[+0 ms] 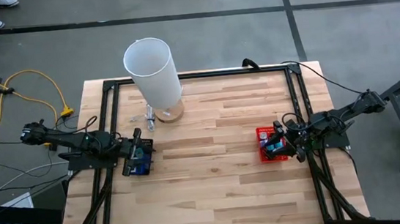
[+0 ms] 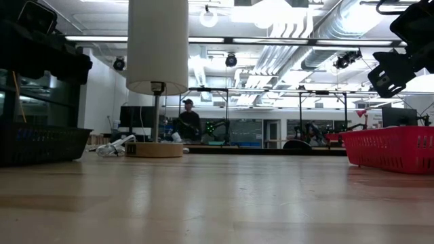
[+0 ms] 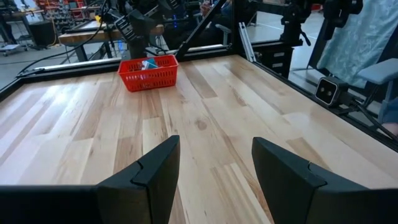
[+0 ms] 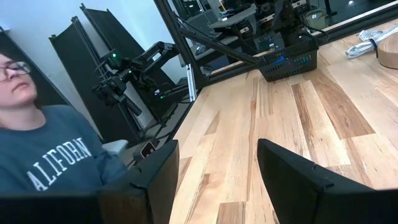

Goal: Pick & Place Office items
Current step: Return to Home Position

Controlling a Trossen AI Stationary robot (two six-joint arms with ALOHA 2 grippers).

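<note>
The office items (image 3: 149,63) are seen inside the red mesh basket (image 3: 148,78) near the right edge of the worktop (image 1: 213,169), with teal and blue pieces showing at its rim. The right gripper (image 4: 217,152) is held above that basket, its fingers released and empty. The left gripper (image 3: 216,149) is held over the dark basket (image 4: 289,62) at the left edge, its fingers likewise spread apart with nothing between them. With no piece gripped, both arms are judged ready for homing.

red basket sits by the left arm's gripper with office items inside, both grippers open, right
No: the high view shows the red basket by the right gripper, not the left gripper. Office items are inside it and both grippers are open.
</note>
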